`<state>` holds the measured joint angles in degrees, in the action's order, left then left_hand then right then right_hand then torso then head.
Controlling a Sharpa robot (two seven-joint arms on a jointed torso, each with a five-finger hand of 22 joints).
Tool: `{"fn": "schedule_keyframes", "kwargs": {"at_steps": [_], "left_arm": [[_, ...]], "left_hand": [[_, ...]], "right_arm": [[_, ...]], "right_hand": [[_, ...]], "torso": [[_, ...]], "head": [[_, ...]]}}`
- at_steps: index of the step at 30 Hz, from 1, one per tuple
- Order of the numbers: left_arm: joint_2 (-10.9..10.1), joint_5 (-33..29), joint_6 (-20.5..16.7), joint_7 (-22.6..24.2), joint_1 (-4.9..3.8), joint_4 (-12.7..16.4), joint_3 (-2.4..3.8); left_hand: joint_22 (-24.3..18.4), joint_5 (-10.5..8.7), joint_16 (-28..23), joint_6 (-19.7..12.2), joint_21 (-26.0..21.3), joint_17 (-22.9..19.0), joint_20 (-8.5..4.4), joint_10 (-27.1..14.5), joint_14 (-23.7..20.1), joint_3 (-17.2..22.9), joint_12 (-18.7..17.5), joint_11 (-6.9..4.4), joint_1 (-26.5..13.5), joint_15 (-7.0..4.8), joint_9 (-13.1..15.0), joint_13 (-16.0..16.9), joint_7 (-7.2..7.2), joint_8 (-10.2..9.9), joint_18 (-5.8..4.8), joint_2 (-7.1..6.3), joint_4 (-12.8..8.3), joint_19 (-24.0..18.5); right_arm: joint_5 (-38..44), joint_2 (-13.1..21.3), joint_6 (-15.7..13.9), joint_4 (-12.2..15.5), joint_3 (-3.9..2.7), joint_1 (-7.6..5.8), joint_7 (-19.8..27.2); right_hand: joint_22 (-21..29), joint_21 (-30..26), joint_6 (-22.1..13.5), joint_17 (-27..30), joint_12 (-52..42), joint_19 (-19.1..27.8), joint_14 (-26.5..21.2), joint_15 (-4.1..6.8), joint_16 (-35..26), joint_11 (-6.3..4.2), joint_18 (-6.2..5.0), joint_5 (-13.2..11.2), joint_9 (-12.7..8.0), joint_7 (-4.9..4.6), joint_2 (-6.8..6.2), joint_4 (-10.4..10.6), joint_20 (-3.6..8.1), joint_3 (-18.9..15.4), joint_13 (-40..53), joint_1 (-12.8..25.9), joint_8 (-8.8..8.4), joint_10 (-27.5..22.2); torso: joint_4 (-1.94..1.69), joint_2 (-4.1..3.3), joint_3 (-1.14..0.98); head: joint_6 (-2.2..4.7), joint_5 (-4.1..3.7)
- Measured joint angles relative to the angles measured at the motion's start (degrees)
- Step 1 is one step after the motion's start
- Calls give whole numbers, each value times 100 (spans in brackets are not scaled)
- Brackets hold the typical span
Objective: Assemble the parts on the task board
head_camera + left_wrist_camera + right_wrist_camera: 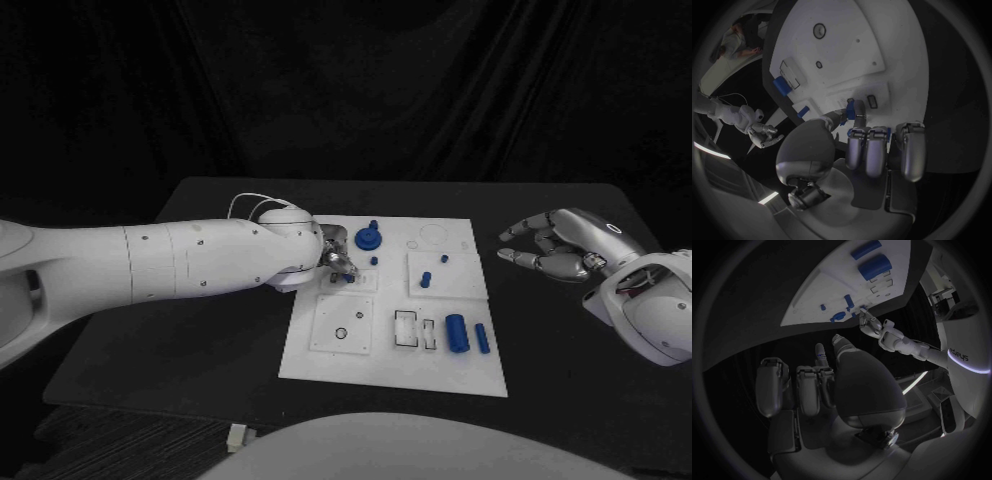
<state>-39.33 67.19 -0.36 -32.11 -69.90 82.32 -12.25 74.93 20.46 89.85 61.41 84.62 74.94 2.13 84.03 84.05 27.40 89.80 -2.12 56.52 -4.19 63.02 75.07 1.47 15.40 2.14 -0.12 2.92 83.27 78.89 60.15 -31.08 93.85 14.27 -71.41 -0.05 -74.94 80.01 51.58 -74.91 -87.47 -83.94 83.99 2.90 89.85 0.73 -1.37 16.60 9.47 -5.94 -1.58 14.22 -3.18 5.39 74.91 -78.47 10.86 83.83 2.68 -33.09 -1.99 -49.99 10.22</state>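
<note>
On the black surface (pixel 216 340) we saw the white task board (pixel 397 365). Toward its 12 o'clock edge a blue knob part (pixel 371 238) and small blue pegs (pixel 428 276) seemed already seated; two blue cylinders (pixel 464 333) lay loose toward 4 o'clock, so we judged assembly about midway. Our left hand (pixel 335 262) pressed its fingers (pixel 856 111) at a small blue part (pixel 351 280) near 10 o'clock; whether it gripped that part we could not tell. Our right hand (pixel 560 243) hovered off the board at 3 o'clock, fingers loosely curled, holding nothing. Dark drapes hung behind.
</note>
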Motion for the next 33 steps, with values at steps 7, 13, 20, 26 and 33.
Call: {"fn": "schedule_keyframes", "kwargs": {"at_steps": [7,13,20,26,33], "left_arm": [[20,1,6,0,6,-14,5],[38,2,20,1,28,-9,7],[39,2,45,1,34,-15,11],[41,3,61,-1,43,-9,14],[40,5,80,-5,50,-12,15]], "left_hand": [[0,-1,0,18,0,-1,0,0,0,6,0,0,0,0,0,0,-13,0,0,-1,-6,0],[0,-1,0,26,-21,-1,0,0,0,6,0,0,-54,0,1,0,-20,-33,0,-9,-7,0],[-1,-29,0,25,-20,-1,0,0,0,6,0,0,-61,0,-7,0,-20,-49,0,-16,-7,0],[-1,-30,0,31,-20,-2,0,0,0,6,0,0,-62,0,-8,0,-12,-49,0,-16,-7,0],[-1,-666,0,67,-56,-2,0,0,0,-151,0,0,-181,0,-83,0,-3,-168,0,8,150,0]], "right_arm": [[0,-3,15,-2,0,4,-8],[0,-3,25,-3,0,8,-15],[0,-3,39,-9,0,14,-25],[0,-6,49,-16,0,19,-33],[0,-6,60,-18,0,25,-39]], "right_hand": [[1,-23,0,0,0,0,0,0,0,0,0,0,0,0,0,0,0,0,0,0,0,0],[1,-23,0,0,0,0,0,0,0,0,0,0,1,0,0,0,0,0,0,0,0,0],[2,-23,0,0,0,0,0,0,0,0,0,0,1,0,0,0,0,0,0,0,0,0],[2,-23,0,0,0,0,0,0,0,0,0,0,1,0,0,0,0,0,0,0,0,0],[3,-23,0,0,0,0,0,0,0,0,0,39,-8,0,0,0,0,0,-1,0,0,0]], "torso": [[2,0,1],[2,0,1],[2,0,1],[1,1,1],[1,1,2]], "head": [[0,-4],[0,-9],[0,-24],[0,-21],[0,-7]]}}
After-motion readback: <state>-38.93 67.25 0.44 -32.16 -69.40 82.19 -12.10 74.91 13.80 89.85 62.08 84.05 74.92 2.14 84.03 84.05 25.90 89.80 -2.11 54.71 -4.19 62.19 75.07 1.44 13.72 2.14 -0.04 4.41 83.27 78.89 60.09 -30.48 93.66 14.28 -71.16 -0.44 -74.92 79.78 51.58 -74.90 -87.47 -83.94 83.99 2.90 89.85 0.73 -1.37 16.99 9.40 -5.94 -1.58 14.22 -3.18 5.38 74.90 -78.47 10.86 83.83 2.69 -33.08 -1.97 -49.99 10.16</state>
